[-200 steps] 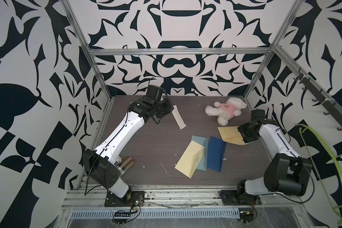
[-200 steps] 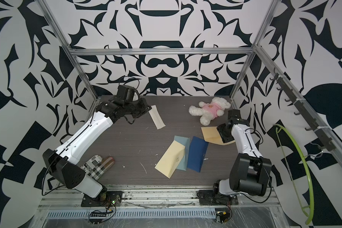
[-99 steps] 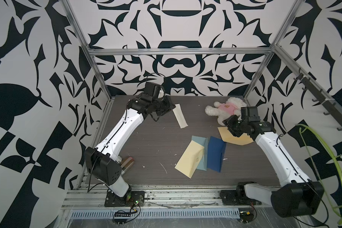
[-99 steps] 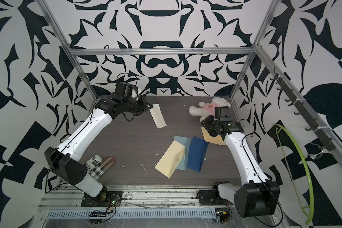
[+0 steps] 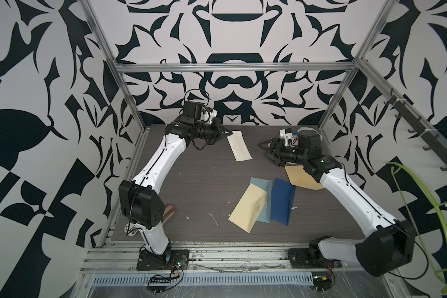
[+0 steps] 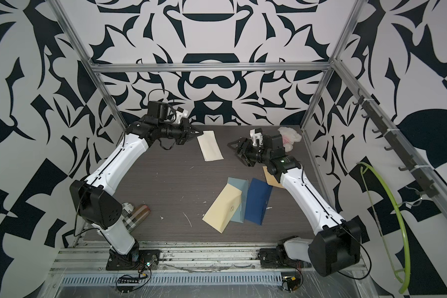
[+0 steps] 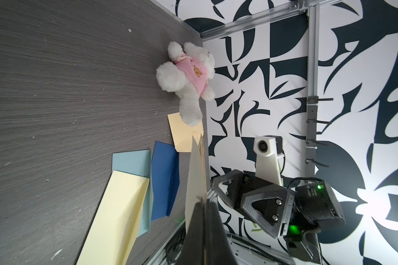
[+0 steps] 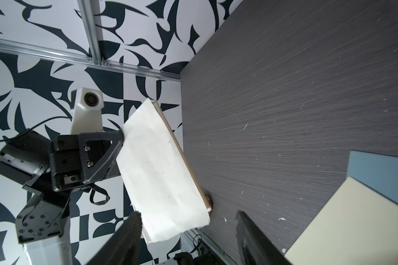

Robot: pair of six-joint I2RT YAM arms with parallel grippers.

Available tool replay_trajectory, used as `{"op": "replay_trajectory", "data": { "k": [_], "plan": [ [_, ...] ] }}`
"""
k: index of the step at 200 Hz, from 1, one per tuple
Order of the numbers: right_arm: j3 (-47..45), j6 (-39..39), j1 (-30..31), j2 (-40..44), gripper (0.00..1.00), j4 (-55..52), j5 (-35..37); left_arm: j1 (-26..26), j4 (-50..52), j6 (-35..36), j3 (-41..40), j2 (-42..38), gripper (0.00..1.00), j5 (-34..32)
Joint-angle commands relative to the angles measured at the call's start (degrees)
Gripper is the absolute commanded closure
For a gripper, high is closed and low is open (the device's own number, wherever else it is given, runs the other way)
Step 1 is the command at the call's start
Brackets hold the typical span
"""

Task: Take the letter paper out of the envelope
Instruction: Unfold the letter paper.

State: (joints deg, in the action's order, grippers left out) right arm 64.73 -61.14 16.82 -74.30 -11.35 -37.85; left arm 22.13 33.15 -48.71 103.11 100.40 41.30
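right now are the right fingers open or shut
Open. In the right wrist view the right fingers stand wide apart, gripping nothing; the envelope is pinched by the left fingers.

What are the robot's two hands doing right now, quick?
Left gripper: closed, holding the pale envelope by one corner, off the table.
Right gripper: open, holding nothing.

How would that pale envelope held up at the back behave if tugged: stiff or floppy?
Probably fairly stiff for paper: pinched at one end by the left jaws, the envelope stands out flat without drooping. Likely light, since that small pinch carries it. Faint creases show in the right wrist view, so a hard tug might crumple it.
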Motion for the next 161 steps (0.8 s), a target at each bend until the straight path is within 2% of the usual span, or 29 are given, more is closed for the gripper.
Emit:
{"op": "replay_trajectory", "data": {
  "k": [1,40,95,139,161],
  "plan": [
    [0.1,-2.4,0.8,0.2,0.33,4.6,-0.7,-0.1,-1.2,-1.5,1.7,1.1,1.00,3.9],
    [-0.3,-3.2,1.6,-1.1,0.33,4.8,-0.7,-0.1,-2.2,-2.9,1.5,1.5,1.00,4.5],
    [-3.6,-9.7,1.7,-0.5,0.36,13.1,-0.5,-0.5,-6.6,-7.0,-0.5,1.0,1.00,3.8],
    [-9.3,-19.0,2.0,1.9,0.37,24.9,7.2,-0.5,-19.3,-18.1,-8.8,-2.3,1.00,0.4],
    [-10.5,-21.3,2.3,3.0,0.37,26.0,11.8,-0.5,-20.5,-20.0,-9.3,-2.5,1.00,-0.4]
  ]
}}
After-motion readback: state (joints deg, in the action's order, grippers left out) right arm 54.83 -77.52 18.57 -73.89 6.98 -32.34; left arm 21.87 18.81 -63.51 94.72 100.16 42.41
